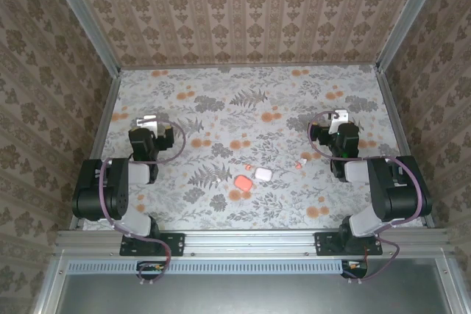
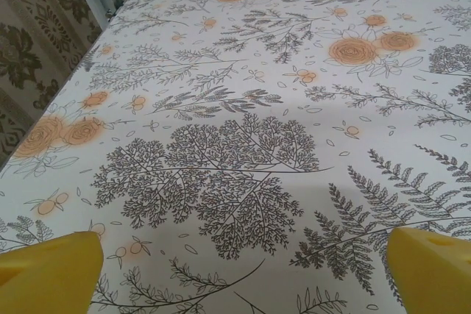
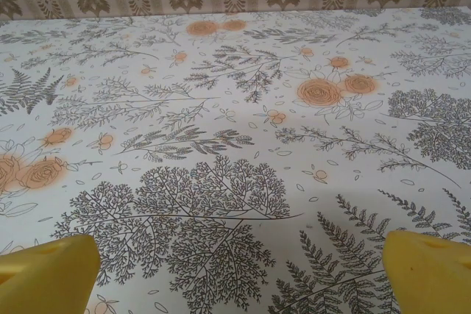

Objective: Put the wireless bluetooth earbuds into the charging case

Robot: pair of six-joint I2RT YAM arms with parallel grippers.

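Two tiny pinkish-red and white earbuds lie loose on the flowered table: one earbud (image 1: 249,167) just behind the cases, the other earbud (image 1: 300,162) further right. A small pinkish-red case (image 1: 241,182) and a small white case (image 1: 263,173) sit side by side at mid-table; which of them is the charging case I cannot tell. My left gripper (image 1: 149,120) (image 2: 243,270) hovers far left of them, open, with bare cloth between its yellow fingertips (image 2: 51,270). My right gripper (image 1: 338,117) (image 3: 239,270) is behind and right of the second earbud, open too, holding nothing.
Patterned walls (image 1: 243,12) enclose the table on three sides, with metal posts (image 1: 85,16) at the back corners. The arm bases stand on the rail (image 1: 250,244) at the near edge. Orange flower blotches (image 1: 239,143) are printed on the cloth near the cases.
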